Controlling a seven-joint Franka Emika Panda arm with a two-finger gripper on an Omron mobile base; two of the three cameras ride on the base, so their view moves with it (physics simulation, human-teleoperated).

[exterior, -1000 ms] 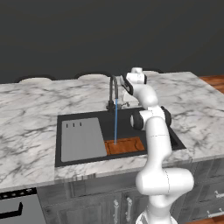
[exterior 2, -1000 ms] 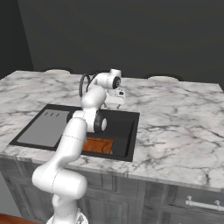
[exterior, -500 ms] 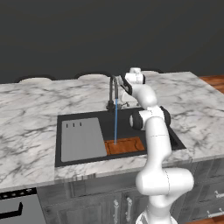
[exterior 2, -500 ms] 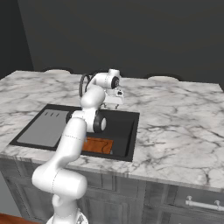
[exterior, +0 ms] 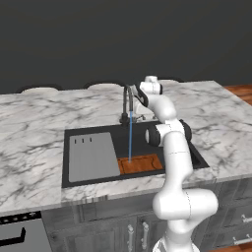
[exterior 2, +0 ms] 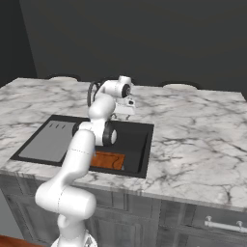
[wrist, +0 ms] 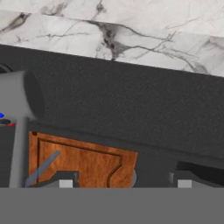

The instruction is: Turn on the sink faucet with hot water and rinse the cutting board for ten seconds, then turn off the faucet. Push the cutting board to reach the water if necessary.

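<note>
- In the hand view the gripper (wrist: 124, 180) sits at the bottom middle, its two dark fingertips (wrist: 65, 180) apart with nothing seen between them; whether they are clamping anything I cannot tell.
- In the left base view the gripper (exterior: 139, 94) is at upper centre, just beside the top arch of the sink faucet (exterior: 127, 105); whether they touch is not clear.
- In the right base view the hand (exterior 2: 126, 102) lies at upper centre, over the marble behind the basin.
- At the left edge of the hand view a grey cylinder (wrist: 19, 100) stands with a slim grey stem below it.
- The water (exterior: 130, 140) runs as a thin blue line from the spout straight down, landing on the left part of the cutting board (exterior: 141, 163).
- The cutting board lies flat in the sink (exterior: 108, 129), in the lower centre of the left base view, against the front wall and just beside the grey slab (exterior: 92, 155) to its left.
- In the hand view the cutting board (wrist: 85, 162) is at lower left, above the fingertips.
- White veined marble countertop (exterior: 34, 130) surrounds the basin.
</note>
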